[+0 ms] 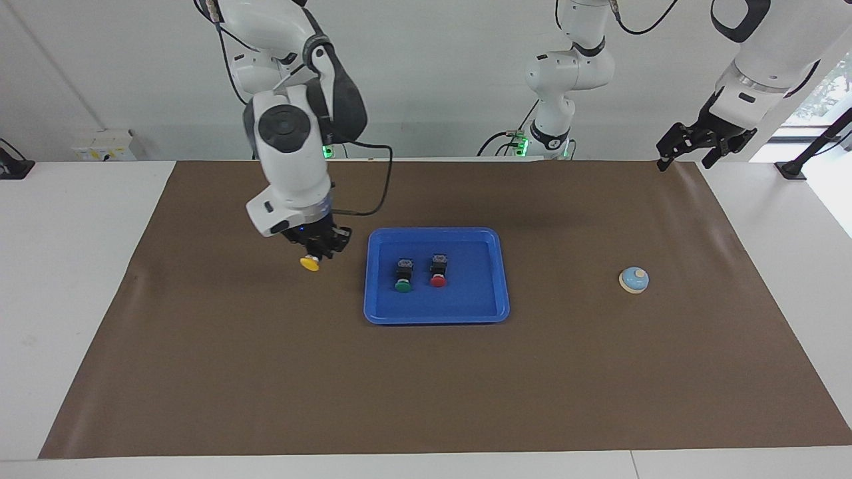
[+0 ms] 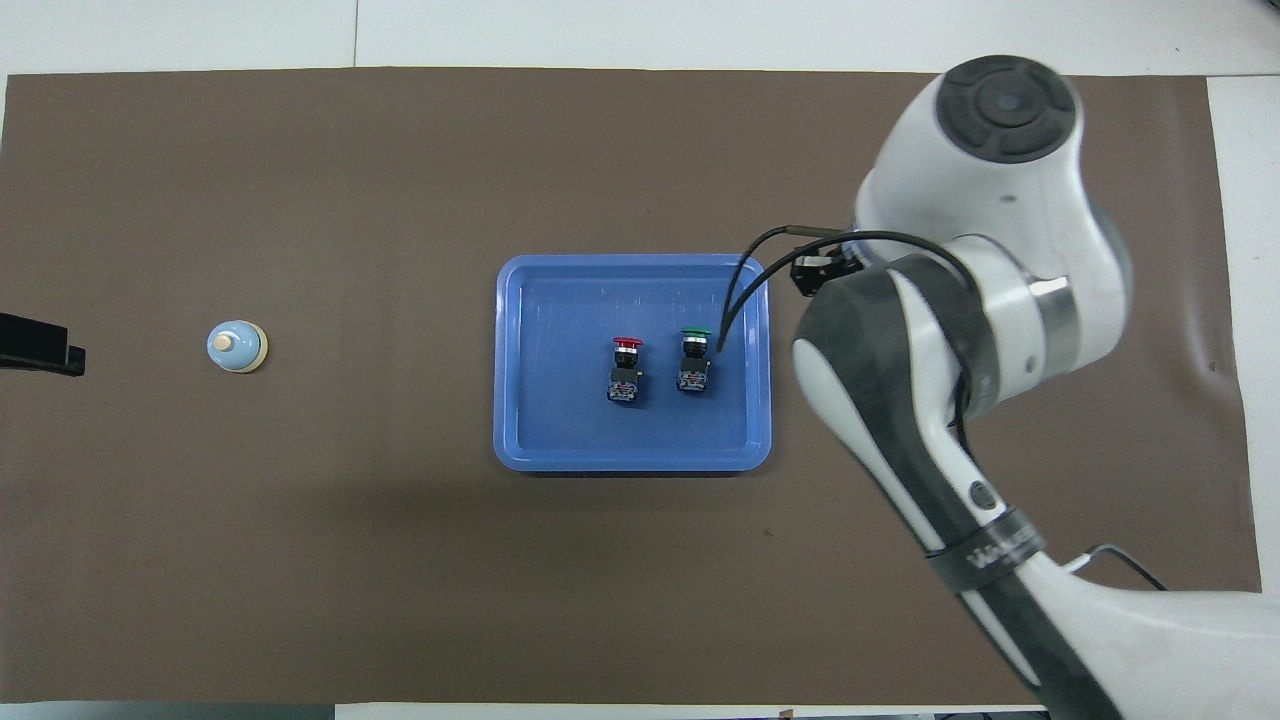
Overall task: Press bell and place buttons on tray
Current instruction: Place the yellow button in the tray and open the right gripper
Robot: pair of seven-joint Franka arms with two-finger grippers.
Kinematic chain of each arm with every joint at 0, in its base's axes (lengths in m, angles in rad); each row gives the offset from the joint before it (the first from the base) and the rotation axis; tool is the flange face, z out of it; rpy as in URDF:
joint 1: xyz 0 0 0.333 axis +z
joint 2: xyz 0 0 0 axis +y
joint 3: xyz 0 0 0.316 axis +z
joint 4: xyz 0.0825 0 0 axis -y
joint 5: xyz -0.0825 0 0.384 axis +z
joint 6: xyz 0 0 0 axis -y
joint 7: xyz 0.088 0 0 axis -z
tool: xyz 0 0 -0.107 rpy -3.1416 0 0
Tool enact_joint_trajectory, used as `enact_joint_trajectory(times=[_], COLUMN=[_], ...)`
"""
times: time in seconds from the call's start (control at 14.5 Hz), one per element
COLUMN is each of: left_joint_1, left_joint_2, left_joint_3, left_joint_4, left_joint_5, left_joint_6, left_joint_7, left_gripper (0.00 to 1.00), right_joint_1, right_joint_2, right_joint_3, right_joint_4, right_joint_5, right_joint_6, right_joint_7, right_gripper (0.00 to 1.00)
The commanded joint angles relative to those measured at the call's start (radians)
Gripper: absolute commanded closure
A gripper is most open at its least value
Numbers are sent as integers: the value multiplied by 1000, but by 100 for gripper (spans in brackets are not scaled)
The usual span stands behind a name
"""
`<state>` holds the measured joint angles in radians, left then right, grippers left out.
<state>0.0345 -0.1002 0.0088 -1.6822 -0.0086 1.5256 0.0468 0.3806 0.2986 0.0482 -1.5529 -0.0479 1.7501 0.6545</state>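
Colours on brown mat [image 1: 266, 372]
Blue tray [image 1: 436, 317]; green [image 1: 403, 286], red [image 1: 437, 281], yellow [image 1: 309, 263] button caps, black bodies; light-blue bell [image 1: 634, 280], cream rim and knob.

Brown mat [image 1: 426, 386] covers a white table [image 1: 73, 266] before a pale wall [image 1: 432, 80].

From my console, both arms are glossy white Frankas with rounded shells and dark grey round caps on the joints. The right arm [image 1: 293, 133] carries a black padded sleeve along one link and a thin black cable looping off its wrist; its gripper [image 1: 318, 247] is black. A silver ring and a black band with pale lettering show near its forearm. The left arm [image 1: 752, 73] wears a black collar, its gripper [image 1: 699, 143] black too. Green lights glow at the bases.
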Motion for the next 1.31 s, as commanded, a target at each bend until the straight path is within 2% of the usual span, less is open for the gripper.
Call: enact_joint_trajectory(times=[0.0,0.21,0.35,0.55,0.9,1.04,1.11,1.17,1.24], left_joint_1=[-1,1,1,1,-8,-4,-2,-1,-1], left_joint_2=[-27,-26,-27,-27,-26,-27,-27,-27,-27], left_joint_3=[0,-1,-1,-1,-3,-4,-4,-4,-3], left_joint_4=[-25,-25,-25,-25,-27,-27,-27,-31,-30], left_joint_5=[10,10,10,10,10,10,10,10,10], left_joint_6=[-2,-2,-2,-2,-5,-7,-7,-7,-5], left_joint_7=[13,14,15,13,13,13,11,10,10], left_gripper=[0,0,0,0,0,0,0,0,0], right_joint_1=[107,222,263,310,342,346,348,353,356], right_joint_2=[118,256,281,335,349,346,346,346,340], right_joint_3=[-8,-8,-8,-8,-8,-7,-8,-8,-8], right_joint_4=[143,229,218,214,113,94,94,97,99], right_joint_5=[36,45,62,60,46,46,48,46,48], right_joint_6=[-47,23,122,195,340,359,353,350,342], right_joint_7=[118,270,298,301,297,301,307,310,318], right_gripper=[100,100,100,100,100,100,90,7,0])
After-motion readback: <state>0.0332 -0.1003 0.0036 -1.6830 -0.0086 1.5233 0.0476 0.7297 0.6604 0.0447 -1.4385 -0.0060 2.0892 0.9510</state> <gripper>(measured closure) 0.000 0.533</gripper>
